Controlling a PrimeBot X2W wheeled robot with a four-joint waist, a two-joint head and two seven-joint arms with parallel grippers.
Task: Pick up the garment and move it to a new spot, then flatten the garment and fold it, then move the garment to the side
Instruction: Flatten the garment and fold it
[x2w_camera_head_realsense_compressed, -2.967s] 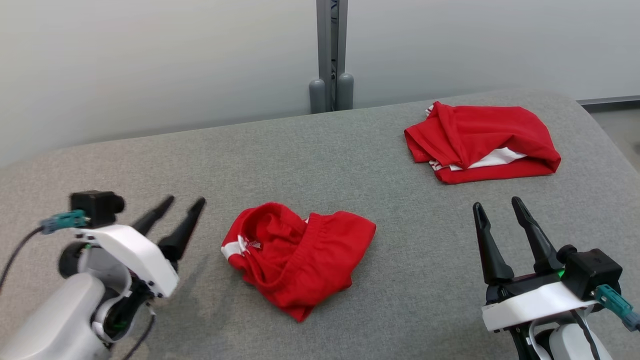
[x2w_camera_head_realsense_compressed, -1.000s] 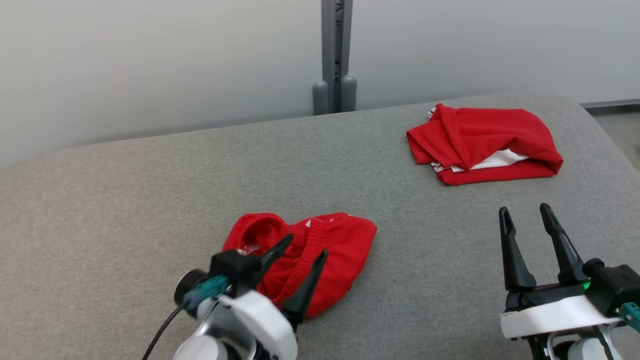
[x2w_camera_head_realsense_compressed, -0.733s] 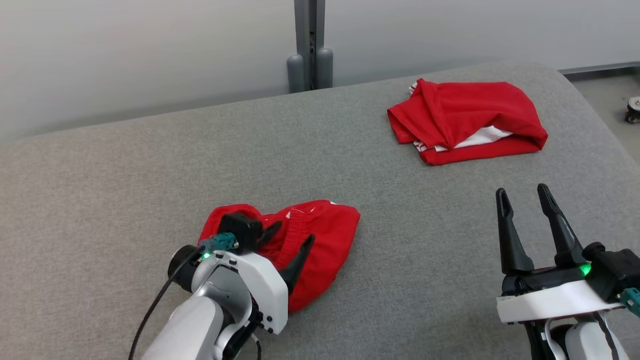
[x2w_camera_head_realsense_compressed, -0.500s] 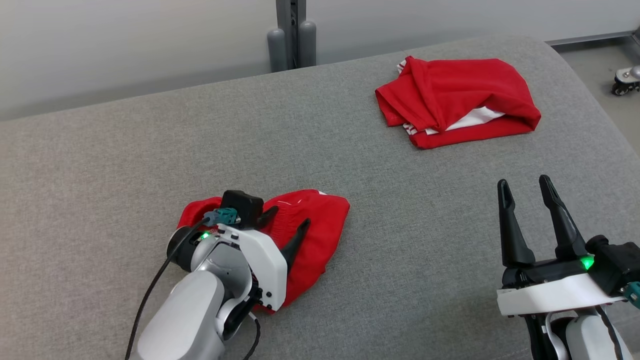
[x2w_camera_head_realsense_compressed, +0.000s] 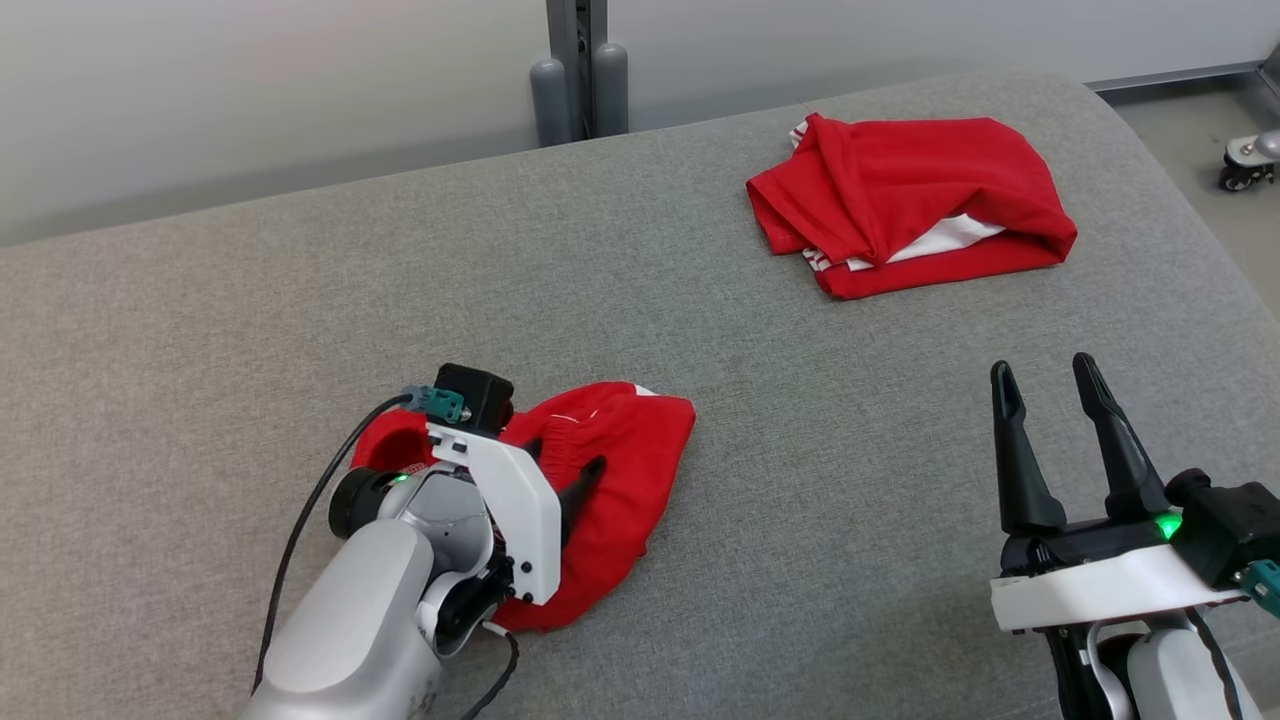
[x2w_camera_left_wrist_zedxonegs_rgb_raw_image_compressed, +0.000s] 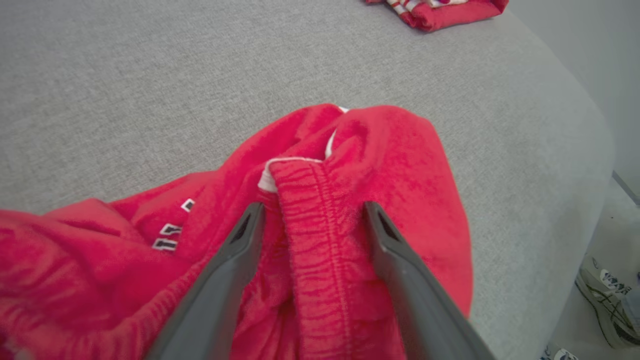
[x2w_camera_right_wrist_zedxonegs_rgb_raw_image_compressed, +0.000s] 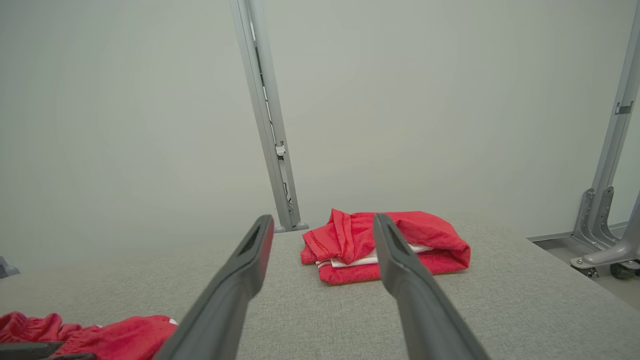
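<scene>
A crumpled red garment (x2w_camera_head_realsense_compressed: 625, 470) with white trim lies on the grey padded table (x2w_camera_head_realsense_compressed: 820, 480), left of centre. My left gripper (x2w_camera_head_realsense_compressed: 566, 455) is down on it and open. In the left wrist view the left gripper (x2w_camera_left_wrist_zedxonegs_rgb_raw_image_compressed: 315, 207) has its two fingers pressed into the cloth on either side of the garment's (x2w_camera_left_wrist_zedxonegs_rgb_raw_image_compressed: 400, 160) gathered elastic waistband. My right gripper (x2w_camera_head_realsense_compressed: 1042, 366) stands open over bare table at the lower right, holding nothing. In the right wrist view the right gripper (x2w_camera_right_wrist_zedxonegs_rgb_raw_image_compressed: 322, 219) points toward the back wall, and the garment (x2w_camera_right_wrist_zedxonegs_rgb_raw_image_compressed: 120, 337) shows at the bottom left.
A second red garment (x2w_camera_head_realsense_compressed: 910, 200), folded with a white layer showing, lies at the back right (x2w_camera_right_wrist_zedxonegs_rgb_raw_image_compressed: 430, 235). A grey post (x2w_camera_head_realsense_compressed: 578, 60) stands behind the table. The table's right edge curves down to the floor, where a caster wheel (x2w_camera_head_realsense_compressed: 1245, 165) and a shoe (x2w_camera_left_wrist_zedxonegs_rgb_raw_image_compressed: 600, 295) show.
My left arm has swung in from the left and come down onto the garment, fingers now astride its waistband. The head camera has tilted down. The right gripper has shifted a little.
</scene>
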